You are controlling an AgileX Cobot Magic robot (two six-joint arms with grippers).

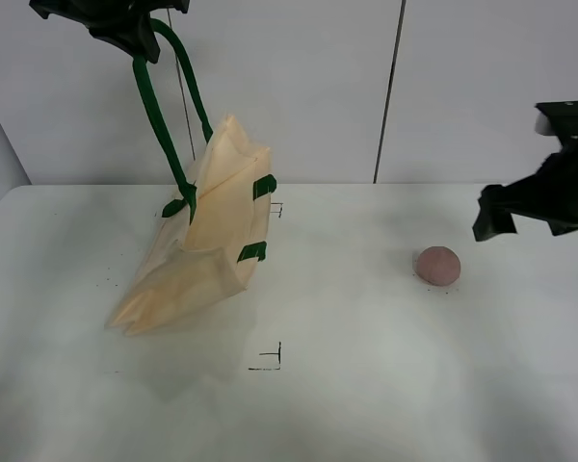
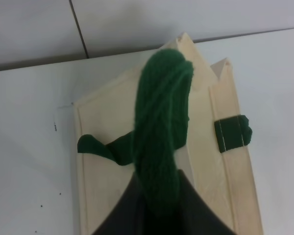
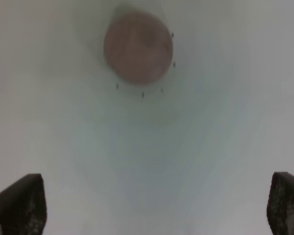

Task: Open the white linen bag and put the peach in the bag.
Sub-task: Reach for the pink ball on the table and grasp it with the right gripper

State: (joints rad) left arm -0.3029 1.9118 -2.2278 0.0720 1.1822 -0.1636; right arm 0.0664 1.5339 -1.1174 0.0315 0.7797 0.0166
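The white linen bag hangs tilted, lifted by one dark green handle, its lower corner resting on the table. My left gripper is shut on that handle high at the upper left; the left wrist view shows the green strap running from the jaws down to the bag. The dull-pink peach lies on the table at the right. My right gripper is open, hovering above and to the right of the peach; in the right wrist view the peach lies ahead of the spread fingertips.
The white table has small black corner marks near the middle and behind the bag. A grey panelled wall stands behind the table.
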